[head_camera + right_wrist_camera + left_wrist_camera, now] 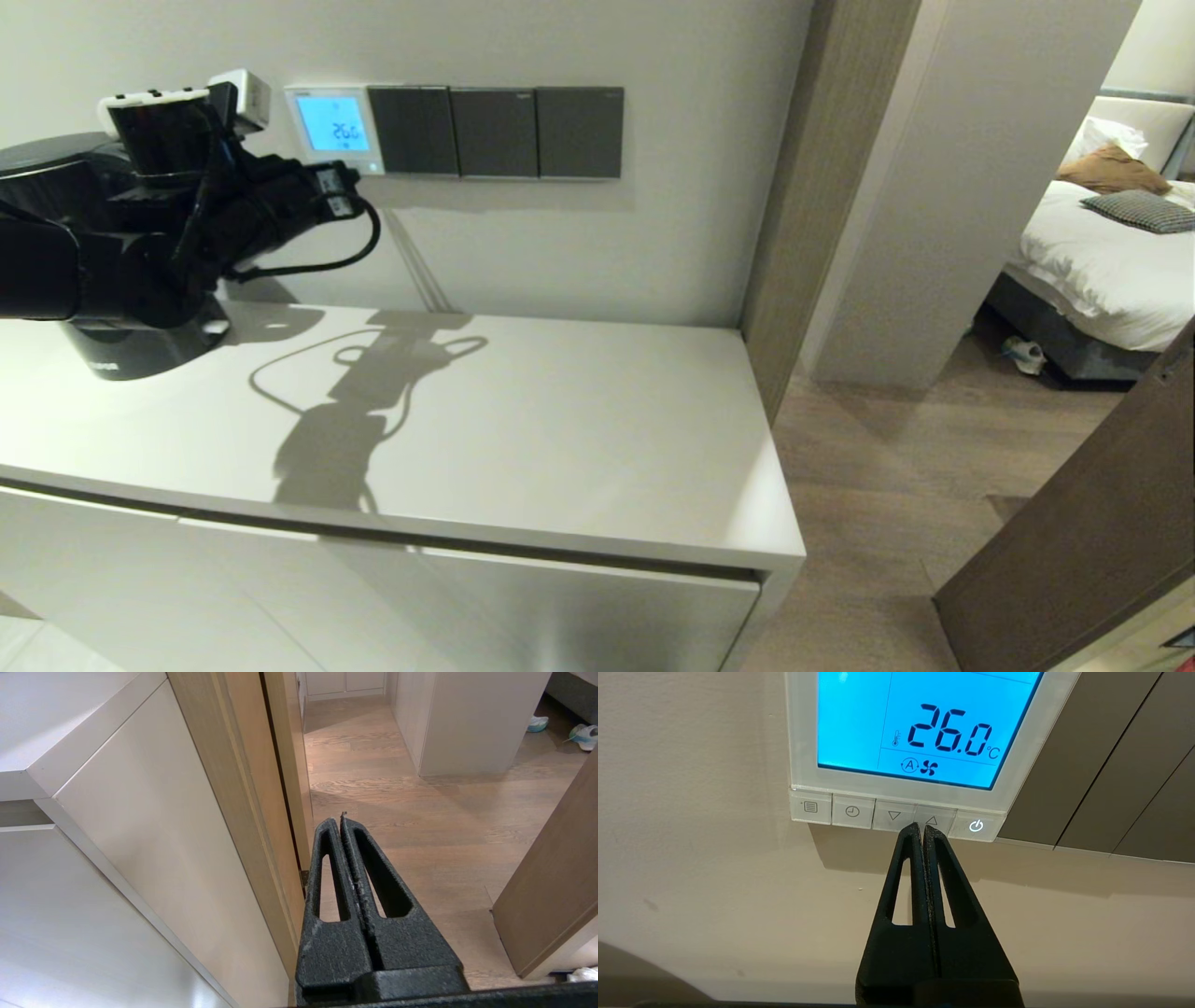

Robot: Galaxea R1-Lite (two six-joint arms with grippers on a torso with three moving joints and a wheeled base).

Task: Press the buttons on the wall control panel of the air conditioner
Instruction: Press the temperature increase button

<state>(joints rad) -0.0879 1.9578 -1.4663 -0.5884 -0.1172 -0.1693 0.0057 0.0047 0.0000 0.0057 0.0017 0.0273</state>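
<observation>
The air conditioner's wall control panel (333,126) is a small white square on the wall, its screen lit light blue. In the left wrist view the panel (920,732) reads 26.0 °C. The buttons (896,814) run in a row along its lower edge: menu, clock, down arrow, up arrow (931,820), and a lit power key (976,826). My left gripper (923,828) is shut and empty, its tips at the lower edge of the row, between the down and up keys. In the head view the left gripper (350,191) sits just below the panel. My right gripper (342,820) is shut, parked low beside the cabinet.
Three dark grey switch plates (495,131) sit right of the panel. A white cabinet top (523,420) lies below. A dark round appliance (121,345) stands on it at far left. A wooden door frame (812,187) and an open doorway are to the right.
</observation>
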